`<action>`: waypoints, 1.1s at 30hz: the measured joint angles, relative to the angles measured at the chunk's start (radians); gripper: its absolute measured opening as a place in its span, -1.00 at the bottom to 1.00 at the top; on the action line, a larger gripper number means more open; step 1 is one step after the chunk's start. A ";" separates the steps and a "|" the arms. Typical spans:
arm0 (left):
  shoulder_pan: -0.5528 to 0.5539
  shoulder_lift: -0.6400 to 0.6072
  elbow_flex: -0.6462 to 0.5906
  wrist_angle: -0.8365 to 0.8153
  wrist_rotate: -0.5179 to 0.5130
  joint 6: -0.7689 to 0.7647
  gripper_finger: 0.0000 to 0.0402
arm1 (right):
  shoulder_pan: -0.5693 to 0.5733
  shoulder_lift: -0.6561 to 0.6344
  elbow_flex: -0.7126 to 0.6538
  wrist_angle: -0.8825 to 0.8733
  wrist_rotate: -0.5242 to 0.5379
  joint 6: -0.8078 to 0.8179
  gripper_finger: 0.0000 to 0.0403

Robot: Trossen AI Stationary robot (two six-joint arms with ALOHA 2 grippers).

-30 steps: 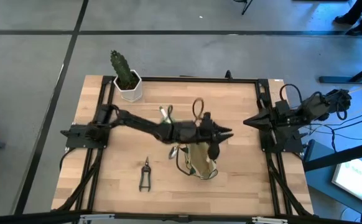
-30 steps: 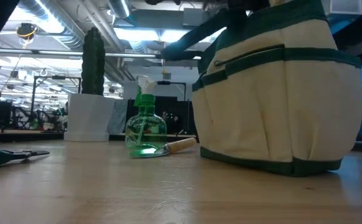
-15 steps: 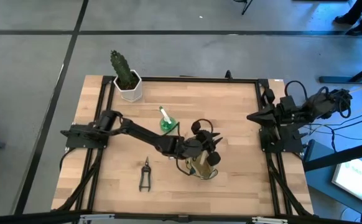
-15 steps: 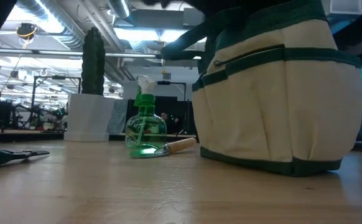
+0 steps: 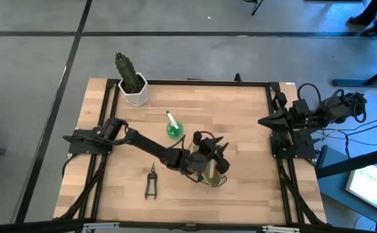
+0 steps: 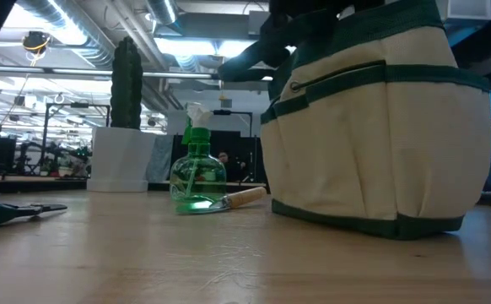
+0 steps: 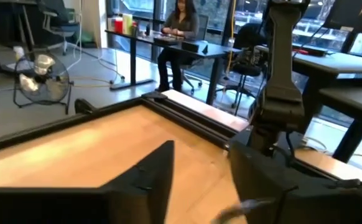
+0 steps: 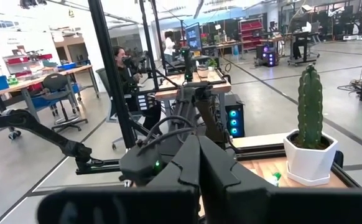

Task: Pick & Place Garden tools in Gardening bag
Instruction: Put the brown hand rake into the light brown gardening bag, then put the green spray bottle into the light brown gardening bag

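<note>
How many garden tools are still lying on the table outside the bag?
3: spray bottle mid-table, trowel beside it, pruning shears near the front edge. Others may be hidden inside the bag.

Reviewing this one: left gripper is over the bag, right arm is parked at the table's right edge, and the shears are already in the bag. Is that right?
Not quite. The shears are not in the bag; the high view shows them lying on the table, to the bag's left. The rest holds: the left gripper is over the bag, and the right gripper is parked at the table's right edge.
</note>
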 joint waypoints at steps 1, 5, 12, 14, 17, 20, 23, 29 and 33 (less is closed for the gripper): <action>-0.001 0.000 0.000 -0.007 -0.001 -0.015 -0.14 | 0.000 0.000 0.000 0.000 0.000 0.000 -1.00; -0.008 -0.001 0.000 -0.014 0.002 -0.057 0.06 | 0.000 -0.001 0.000 0.000 -0.004 0.000 -1.00; -0.011 -0.040 0.000 -0.020 0.018 -0.068 0.29 | 0.000 -0.001 0.000 0.003 -0.004 0.000 -1.00; -0.011 -0.074 0.000 -0.019 -0.012 -0.033 0.31 | 0.000 -0.001 0.000 0.003 -0.004 0.000 -1.00; -0.011 -0.142 0.000 -0.021 -0.025 0.013 0.31 | 0.000 -0.004 0.000 0.010 -0.004 0.000 -1.00; -0.010 -0.235 0.000 -0.068 0.023 -0.001 0.28 | 0.001 -0.006 0.000 0.023 -0.004 0.000 -1.00; -0.010 -0.341 0.000 -0.282 0.104 -0.119 0.24 | 0.001 -0.007 0.000 0.020 -0.004 0.000 -1.00; -0.010 -0.524 0.000 -0.927 0.285 -0.529 0.12 | 0.001 -0.007 0.000 0.005 -0.003 0.000 -1.00; -0.017 -0.567 0.000 -1.255 0.434 -0.684 0.05 | 0.001 -0.007 0.000 -0.029 -0.003 0.001 -1.00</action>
